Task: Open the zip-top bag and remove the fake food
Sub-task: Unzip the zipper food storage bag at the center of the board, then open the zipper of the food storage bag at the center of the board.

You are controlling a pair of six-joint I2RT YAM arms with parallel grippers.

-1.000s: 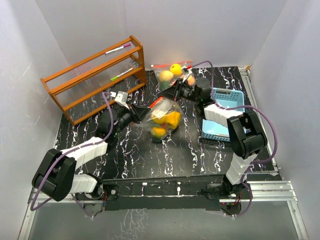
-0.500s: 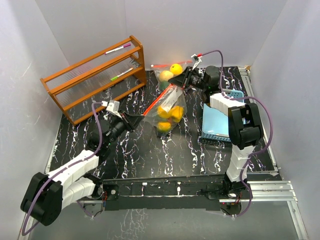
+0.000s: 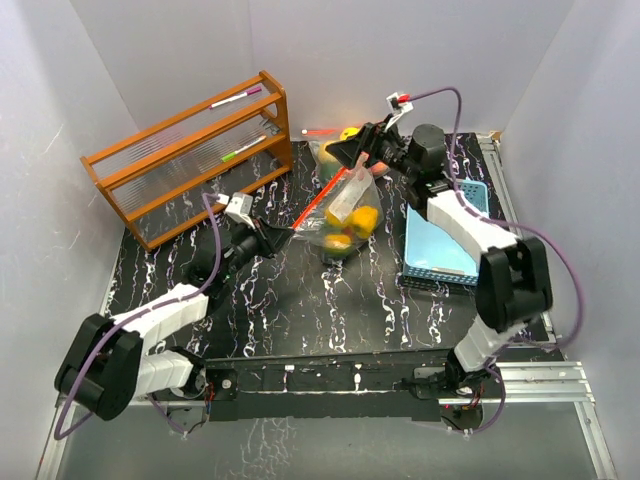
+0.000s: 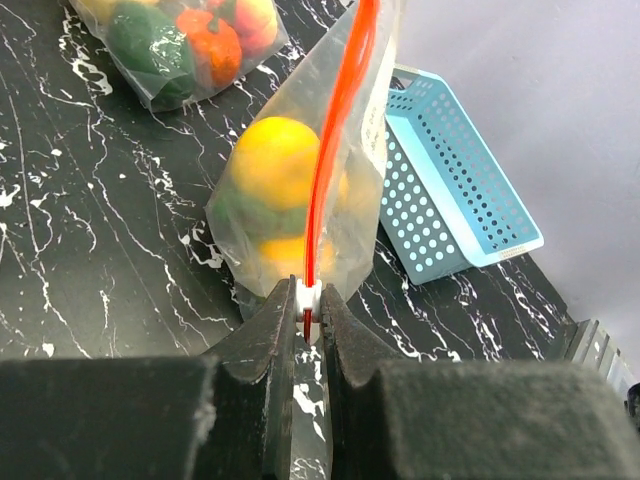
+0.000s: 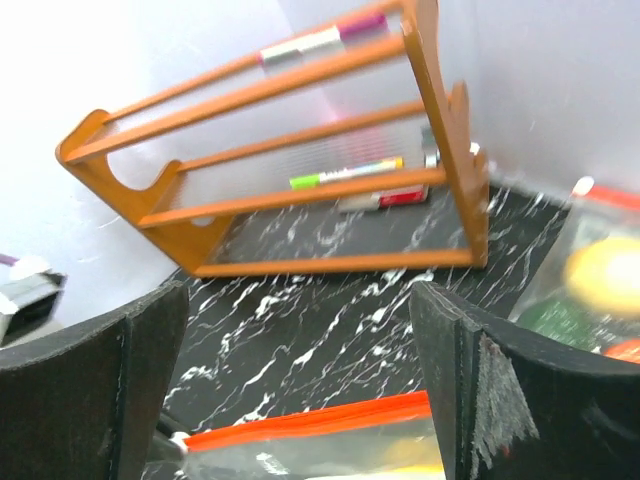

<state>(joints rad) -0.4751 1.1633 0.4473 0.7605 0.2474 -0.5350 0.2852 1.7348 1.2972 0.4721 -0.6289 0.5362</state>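
Observation:
The zip-top bag (image 3: 343,208) stands mid-table with yellow and green fake food (image 3: 364,220) inside. Its red zip strip (image 3: 316,205) runs up from lower left. My left gripper (image 3: 287,233) is shut on the white slider (image 4: 309,297) at the strip's low end. In the left wrist view the bag (image 4: 300,190) rises just past my jaws, a yellow fruit (image 4: 273,160) showing through. My right gripper (image 3: 349,152) hovers over the bag's upper end, open. The zip strip (image 5: 310,423) lies below its spread fingers (image 5: 150,350), untouched.
A second filled bag (image 4: 180,40) lies at the back, partly behind my right gripper. An orange wooden rack (image 3: 190,150) holding marker pens stands at back left. A blue perforated basket (image 3: 452,225) sits at the right, under my right arm.
My right gripper has opened and let go of the bag's upper end. The bag shifted right and stands more upright. My left gripper kept hold of the slider.

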